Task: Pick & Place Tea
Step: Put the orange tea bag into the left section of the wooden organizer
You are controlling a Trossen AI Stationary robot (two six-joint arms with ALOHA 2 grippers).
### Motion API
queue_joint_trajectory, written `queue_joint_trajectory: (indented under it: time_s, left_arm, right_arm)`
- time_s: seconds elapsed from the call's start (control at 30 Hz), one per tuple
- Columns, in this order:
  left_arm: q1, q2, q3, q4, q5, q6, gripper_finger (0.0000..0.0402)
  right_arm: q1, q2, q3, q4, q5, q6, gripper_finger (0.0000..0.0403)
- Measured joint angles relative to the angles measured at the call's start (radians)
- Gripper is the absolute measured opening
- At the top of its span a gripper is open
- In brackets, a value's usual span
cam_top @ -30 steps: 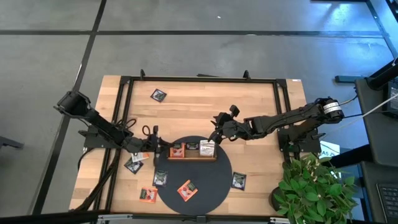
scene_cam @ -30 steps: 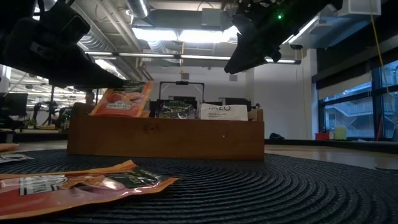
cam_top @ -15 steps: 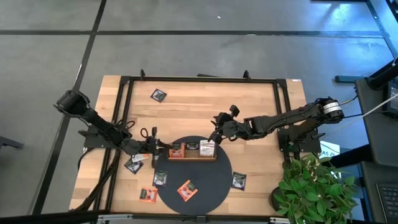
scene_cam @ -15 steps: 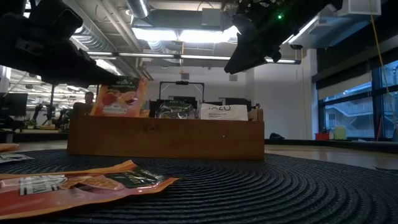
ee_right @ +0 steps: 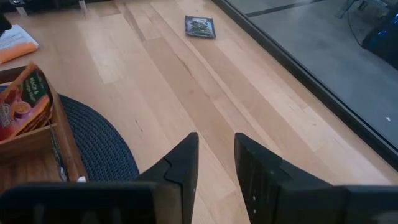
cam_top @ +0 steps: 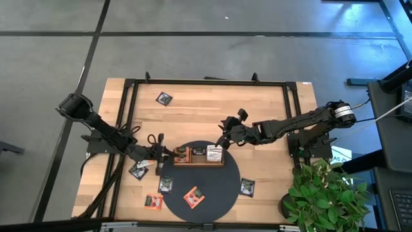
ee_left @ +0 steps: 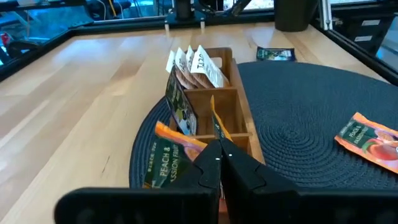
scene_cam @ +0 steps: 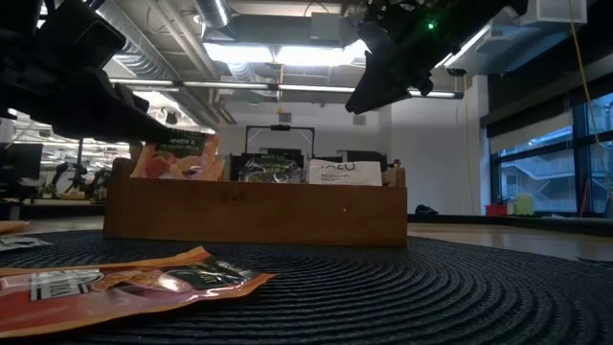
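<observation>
A pale wooden table (cam_top: 206,106) with a black metal frame fills the high view, grey floor all round and a leafy green plant (cam_top: 325,193) at its right front corner. On the tabletop sits a large round dark grey woven mat (cam_top: 212,187), and across the mat's far edge lies a long brown wooden three-compartment tray (cam_top: 199,156). In the low view, the room behind shows ceiling lights, ducts and tall windows.

Now the left gripper (cam_top: 161,154) sits at the tray's left end, fingers pressed together on an orange-red peach tea sachet (ee_left: 171,158), which leans over that end compartment; in the low view it stands half inside, above the tray wall. The middle compartment holds a black sachet (scene_cam: 271,169), the far one white sachets (scene_cam: 345,172).

The right gripper (cam_top: 226,134) hangs above the table just behind the tray's right end, its two dark fingers (ee_right: 180,168) a little apart with nothing between them, bare wood below.

Loose sachets lie scattered: an orange-red one (cam_top: 193,196) on the mat's front, another (cam_top: 152,202) just off its left edge, black ones (cam_top: 165,184) nearby, one black (cam_top: 247,187) off the right edge, one (cam_top: 163,98) well apart at the far left.
</observation>
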Motion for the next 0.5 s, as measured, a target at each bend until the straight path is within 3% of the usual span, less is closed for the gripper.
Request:
queue_joint_trajectory:
  time_s: [0.5]
  left_arm:
    - [0.002, 0.0, 0.0, -0.02, -0.002, -0.002, 0.0005]
  right_arm:
    - [0.0, 0.0, 0.0, 0.0, 0.0, 0.001, 0.0105]
